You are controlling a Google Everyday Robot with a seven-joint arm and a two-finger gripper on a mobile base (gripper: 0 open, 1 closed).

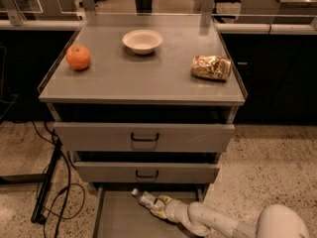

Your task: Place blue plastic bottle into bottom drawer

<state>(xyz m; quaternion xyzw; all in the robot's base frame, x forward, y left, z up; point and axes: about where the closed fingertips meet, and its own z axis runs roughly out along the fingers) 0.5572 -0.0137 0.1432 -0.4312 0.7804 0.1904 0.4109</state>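
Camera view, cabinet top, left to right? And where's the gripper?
orange → white bowl → gold foil bag. Down below, the gripper is over the bottom drawer, shut on the blue plastic bottle.

On the cabinet top (pixel 143 83), the bowl (pixel 142 40) sits at 12 o'clock, the orange (pixel 78 57) at 10, the foil bag (pixel 211 67) at 3. Below, over the bottom drawer (pixel 121 218), the gripper (pixel 157 207) holds the plastic bottle (pixel 145 198), cap toward 10 o'clock.
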